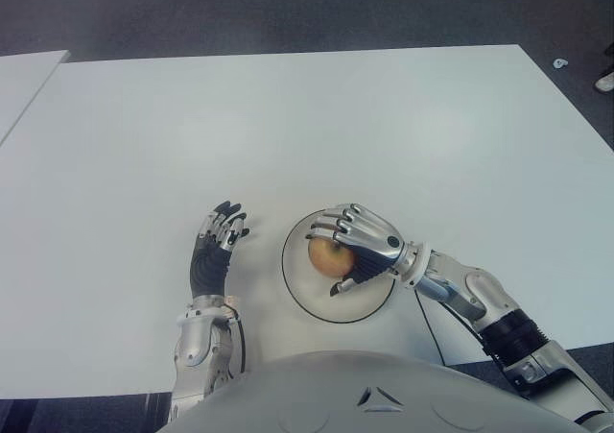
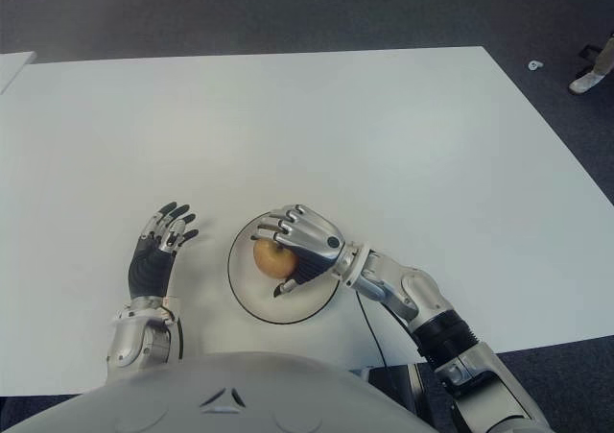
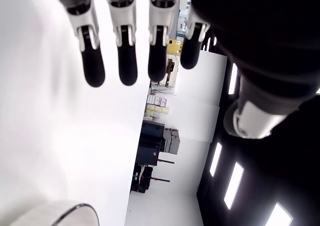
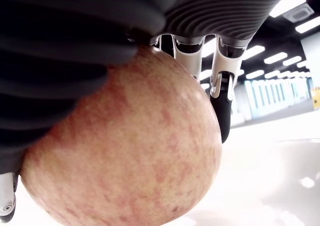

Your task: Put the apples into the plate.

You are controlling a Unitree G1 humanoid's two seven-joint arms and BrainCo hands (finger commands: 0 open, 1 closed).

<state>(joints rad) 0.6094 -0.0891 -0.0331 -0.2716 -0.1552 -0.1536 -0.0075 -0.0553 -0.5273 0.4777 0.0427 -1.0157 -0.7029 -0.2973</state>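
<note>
Right hand (image 1: 357, 244) clasps a yellow-red mottled apple (image 4: 125, 151) over the plate (image 1: 297, 284).

A single apple (image 1: 327, 256), yellowish with reddish mottled patches on its skin, sits over a round white plate (image 1: 297, 284) with a thin dark rim, low in the frame and just right of centre. The right hand (image 1: 353, 242) is curled around the apple from above and the right, its fingers wrapped over the top. Whether the apple touches the plate surface cannot be told.
</note>
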